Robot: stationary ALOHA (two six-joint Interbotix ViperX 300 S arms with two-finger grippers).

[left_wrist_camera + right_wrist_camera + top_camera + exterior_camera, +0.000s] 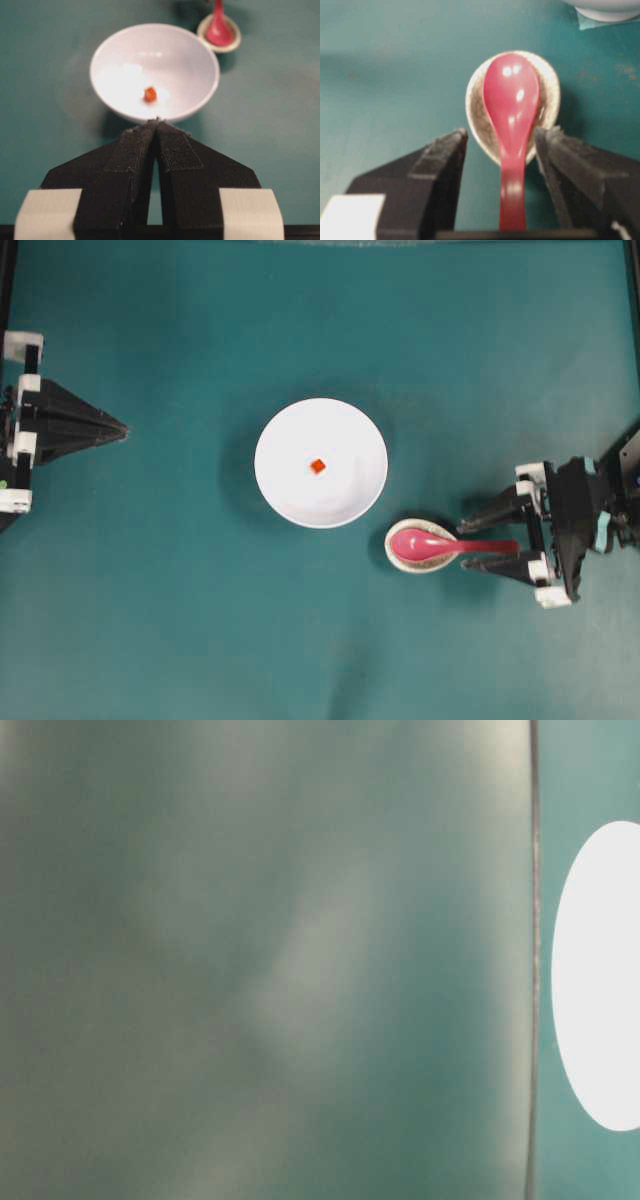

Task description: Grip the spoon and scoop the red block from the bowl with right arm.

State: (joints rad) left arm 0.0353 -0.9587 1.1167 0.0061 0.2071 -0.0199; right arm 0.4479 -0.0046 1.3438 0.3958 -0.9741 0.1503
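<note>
My right gripper (500, 150): jaws apart, straddling the spoon (511, 107) handle, ready to clamp.
Spoon rest (547, 82): props spoon beside the bowl (275, 490).

Red block (318, 466) inside white bowl (280, 490).

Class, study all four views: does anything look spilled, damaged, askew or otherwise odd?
Nothing on the table stands out: the red block sits in the bowl, and the spoon lies in its rest. Only the table-level view is odd: blurred, showing little beyond a white shape.
</note>
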